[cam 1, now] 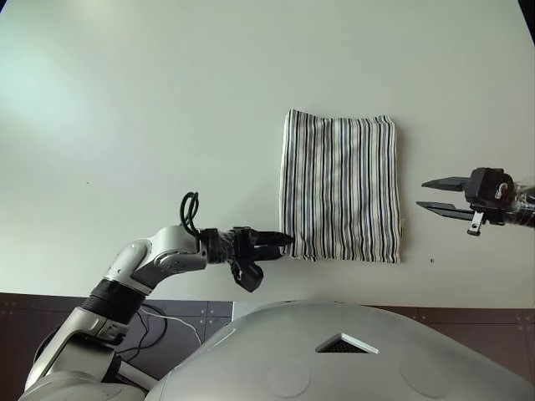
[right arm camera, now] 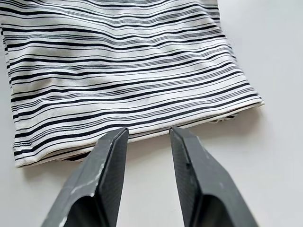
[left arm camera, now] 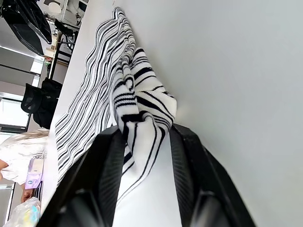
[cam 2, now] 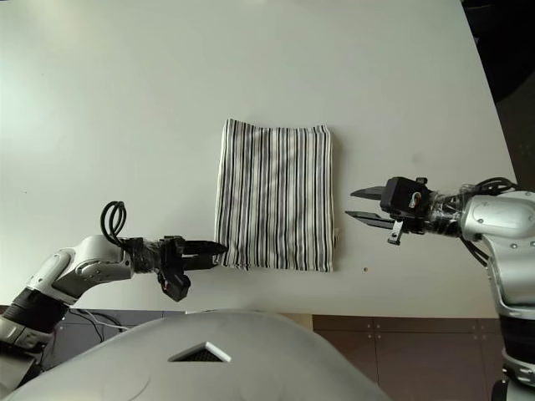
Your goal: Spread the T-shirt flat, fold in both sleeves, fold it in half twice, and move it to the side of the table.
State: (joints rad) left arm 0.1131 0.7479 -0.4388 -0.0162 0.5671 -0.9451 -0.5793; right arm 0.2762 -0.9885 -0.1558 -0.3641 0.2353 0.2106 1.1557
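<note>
Lying folded on white table [cam 1: 125,100]: striped T-shirt [cam 1: 341,188]; black chairs [left arm camera: 40,101] beyond.

A workroom of the lab or office kind: a broad white bench [cam 1: 125,100] stands over dark floor panels [cam 2: 418,334], loose cables [cam 1: 171,322] trail below its near edge, and what looks like a black office chair [left arm camera: 33,101] sits by a bright window [left arm camera: 9,113].
</note>
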